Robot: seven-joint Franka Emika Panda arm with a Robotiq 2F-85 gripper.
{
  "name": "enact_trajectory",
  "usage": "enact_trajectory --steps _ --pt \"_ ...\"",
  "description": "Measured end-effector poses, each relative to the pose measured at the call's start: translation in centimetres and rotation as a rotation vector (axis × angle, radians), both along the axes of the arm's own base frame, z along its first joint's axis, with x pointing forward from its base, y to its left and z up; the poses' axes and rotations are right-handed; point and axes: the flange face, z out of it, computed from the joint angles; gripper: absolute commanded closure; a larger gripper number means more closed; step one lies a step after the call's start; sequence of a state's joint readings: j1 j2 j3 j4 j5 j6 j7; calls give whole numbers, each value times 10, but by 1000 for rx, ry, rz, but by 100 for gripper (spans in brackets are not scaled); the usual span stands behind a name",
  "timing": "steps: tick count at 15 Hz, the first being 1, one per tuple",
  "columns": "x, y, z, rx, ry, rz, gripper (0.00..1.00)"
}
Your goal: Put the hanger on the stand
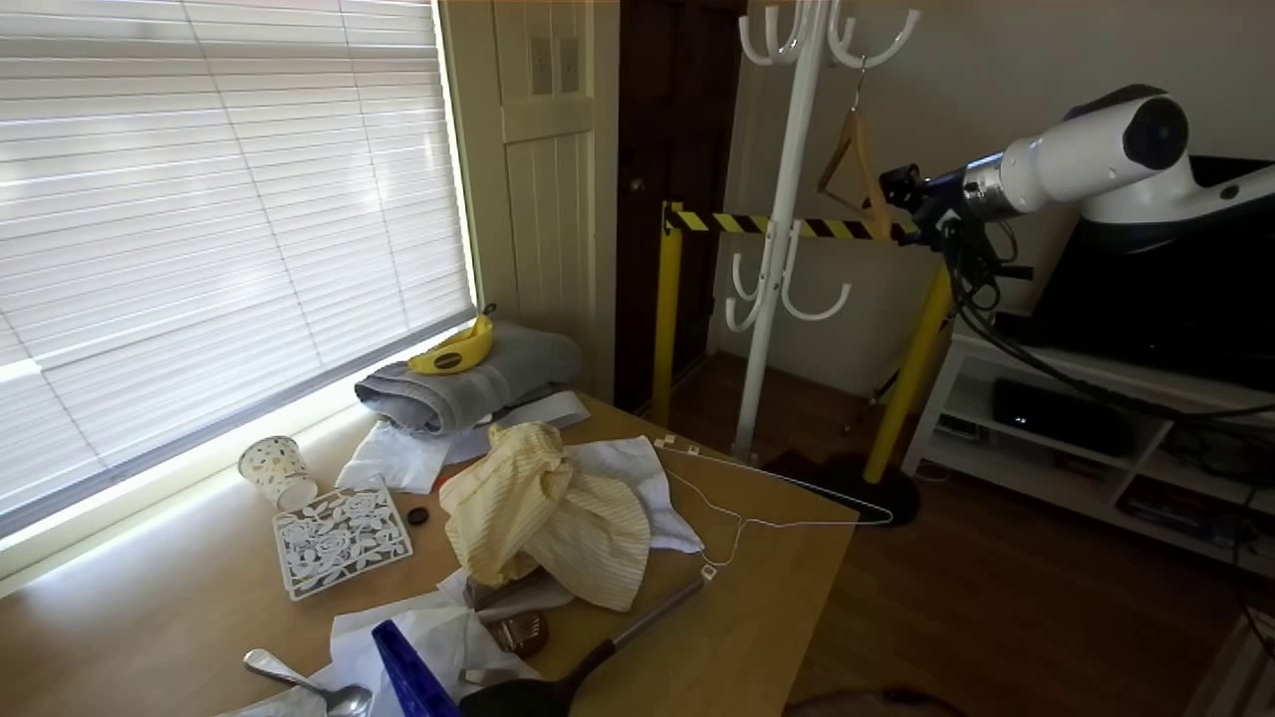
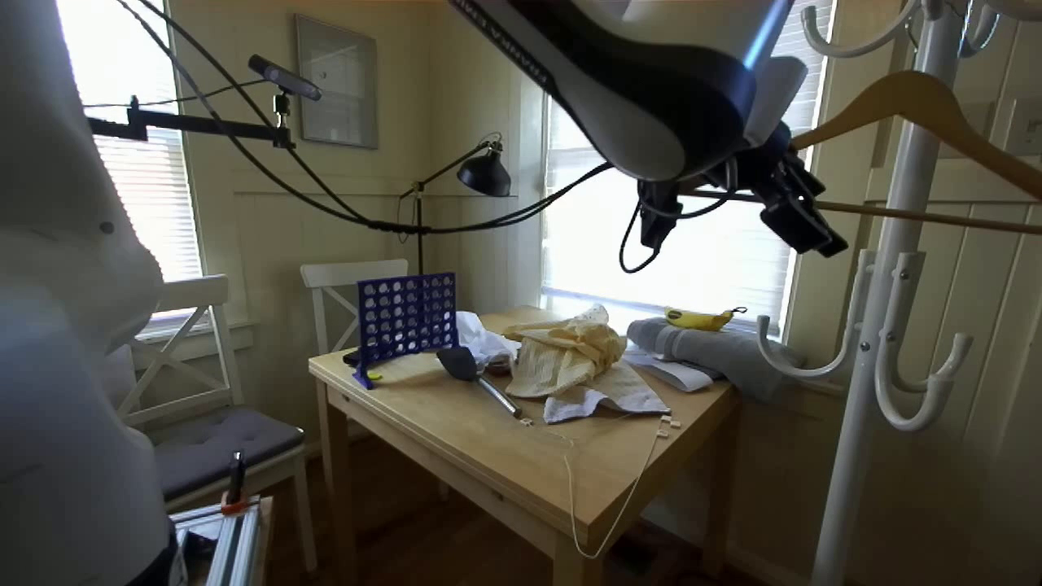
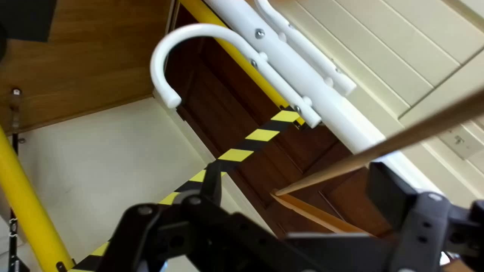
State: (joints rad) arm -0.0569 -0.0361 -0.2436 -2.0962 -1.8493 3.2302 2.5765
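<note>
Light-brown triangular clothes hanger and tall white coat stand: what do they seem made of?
Light-brown triangular clothes hanger: likely smooth wood, from its warm tone and solid curved shape. Tall white coat stand: somewhat glossy finish, from soft highlights; whether painted metal or plastic is unclear.

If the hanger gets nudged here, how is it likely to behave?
The hanger would probably swing or twist, since it appears to hang from the stand. Its wooden frame looks rigid, so it should likely keep its triangular shape. Its slim bars suggest it is fairly light for its size.
</note>
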Motion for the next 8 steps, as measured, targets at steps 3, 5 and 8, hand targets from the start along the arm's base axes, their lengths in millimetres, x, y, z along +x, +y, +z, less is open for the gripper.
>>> enact_trajectory --steps 3,5,8 --pt "-9 18 -11 -25 47 94 0" --pt "-15 32 -12 -32 58 173 0" --pt "-16 37 -11 -37 58 196 0"
